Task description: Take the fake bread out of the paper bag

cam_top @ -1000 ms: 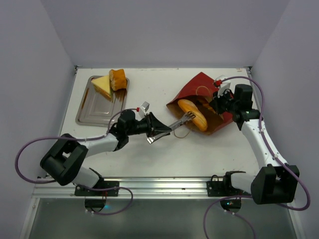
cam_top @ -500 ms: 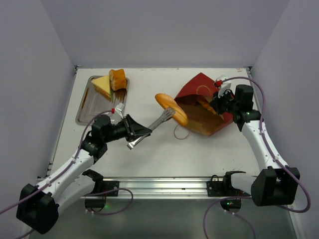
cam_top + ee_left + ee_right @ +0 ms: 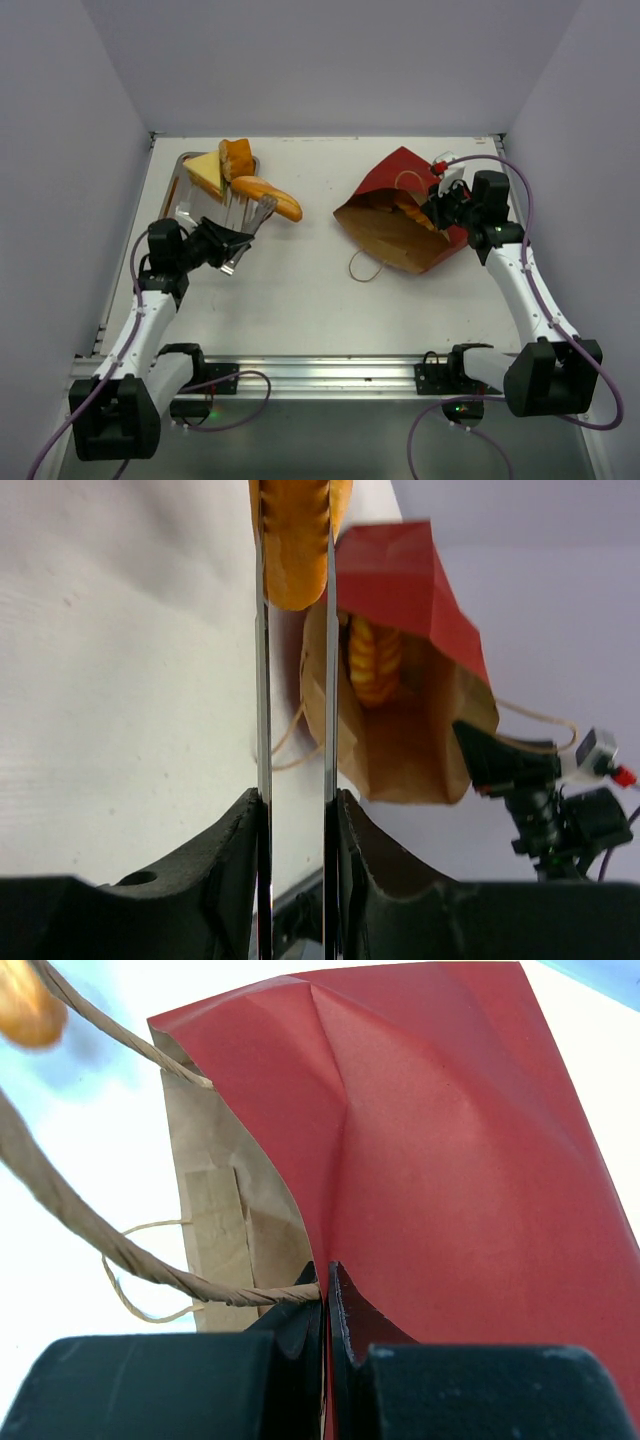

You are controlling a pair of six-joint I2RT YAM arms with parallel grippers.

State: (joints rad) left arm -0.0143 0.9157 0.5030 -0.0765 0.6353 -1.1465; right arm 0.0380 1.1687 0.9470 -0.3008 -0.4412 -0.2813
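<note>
One loaf (image 3: 275, 195) gripped in the tongs in my left claw (image 3: 248, 241), at the right edge of one steel tray (image 3: 180, 200). Two bread pieces (image 3: 205, 172) lie on that tray. One paper bag (image 3: 395, 215) lies on its side, well apart, with one braided piece (image 3: 375, 660) inside. My right claw (image 3: 327, 1290) is clamped on the bag's rim.

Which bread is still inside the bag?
The ridged golden one in the paper bag; two others sit on the tray; tongs in the left gripper hold a long loaf.
</note>
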